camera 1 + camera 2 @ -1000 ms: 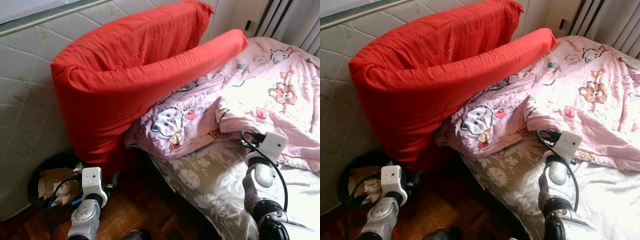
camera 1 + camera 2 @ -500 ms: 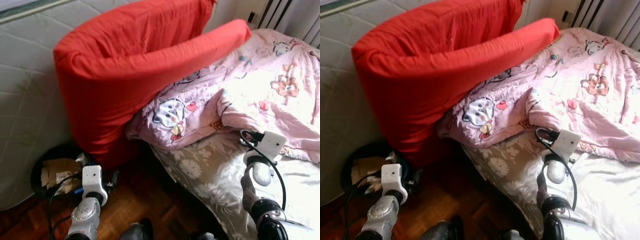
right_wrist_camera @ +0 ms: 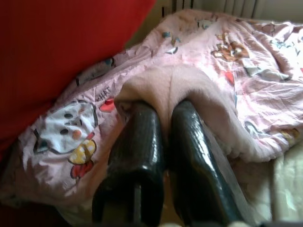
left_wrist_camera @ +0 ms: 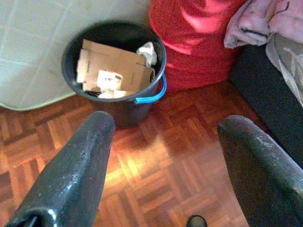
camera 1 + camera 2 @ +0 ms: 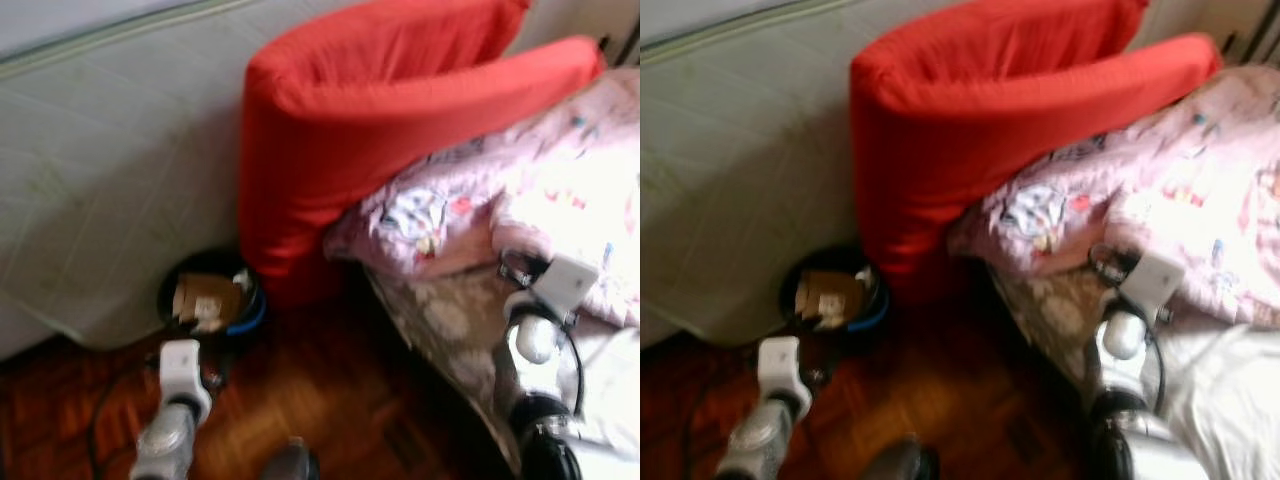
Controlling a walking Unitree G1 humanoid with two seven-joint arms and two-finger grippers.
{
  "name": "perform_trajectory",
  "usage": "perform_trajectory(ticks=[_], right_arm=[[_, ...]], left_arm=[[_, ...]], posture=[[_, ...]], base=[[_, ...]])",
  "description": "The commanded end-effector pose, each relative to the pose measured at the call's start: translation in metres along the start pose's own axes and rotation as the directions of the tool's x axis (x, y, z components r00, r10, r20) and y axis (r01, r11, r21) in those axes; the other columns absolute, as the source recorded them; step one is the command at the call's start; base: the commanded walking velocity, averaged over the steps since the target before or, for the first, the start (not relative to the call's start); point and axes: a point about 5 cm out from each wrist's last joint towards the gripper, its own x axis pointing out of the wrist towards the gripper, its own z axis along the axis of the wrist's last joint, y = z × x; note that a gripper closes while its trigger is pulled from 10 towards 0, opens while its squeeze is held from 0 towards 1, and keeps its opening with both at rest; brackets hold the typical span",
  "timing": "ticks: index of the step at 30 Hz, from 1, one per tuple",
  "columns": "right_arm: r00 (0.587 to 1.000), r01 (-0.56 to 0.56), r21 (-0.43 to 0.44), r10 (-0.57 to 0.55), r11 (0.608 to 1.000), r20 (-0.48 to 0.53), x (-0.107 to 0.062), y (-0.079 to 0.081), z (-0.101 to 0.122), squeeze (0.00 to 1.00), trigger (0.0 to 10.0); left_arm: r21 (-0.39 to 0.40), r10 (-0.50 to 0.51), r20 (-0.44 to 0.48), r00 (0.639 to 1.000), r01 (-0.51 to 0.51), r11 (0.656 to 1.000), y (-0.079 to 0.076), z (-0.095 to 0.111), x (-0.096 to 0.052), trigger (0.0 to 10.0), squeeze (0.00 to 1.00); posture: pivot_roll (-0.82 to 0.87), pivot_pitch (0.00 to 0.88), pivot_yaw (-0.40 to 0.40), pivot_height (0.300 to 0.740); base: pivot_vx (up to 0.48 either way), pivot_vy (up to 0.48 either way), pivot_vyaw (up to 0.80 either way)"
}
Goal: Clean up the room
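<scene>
My right gripper (image 3: 163, 108) is shut on a raised fold of the pink cartoon-print quilt (image 3: 227, 71), which lies rumpled across the bed (image 5: 450, 320). Its wrist (image 5: 560, 285) sits at the quilt's near edge. Low over the parquet floor (image 4: 156, 165) my left gripper (image 4: 165, 122) hangs open with nothing between its fingers. Just beyond it stands a black bin (image 4: 118, 111) with a blue handle, holding cardboard and crumpled paper. A big red cushion (image 5: 380, 120) leans between the bin and the bed, its end resting on the quilt.
A pale quilted mattress (image 5: 110, 180) stands on edge against the wall behind the bin (image 5: 170, 290). The bed's dark side (image 4: 255, 94) borders the floor on the right. A cable loops from my left arm (image 5: 180, 370) above the floor.
The whole picture has slid right and blurred, so the camera has swung left, bringing more of the mattress and floor into view. Both arms have moved too.
</scene>
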Motion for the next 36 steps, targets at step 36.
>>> perform_trajectory(ticks=[36], right_arm=[[0.949,0.177,-0.049,-0.157,0.983,0.273,0.025,-0.031,0.059,0.0,10.0]], left_arm=[[0.006,-0.02,-0.016,1.0,0.02,1.0,-0.005,-0.003,0.0,10.0,0.0]], posture=[[0.1,0.144,0.037,0.74]], base=[[-0.255,0.0,0.0]])
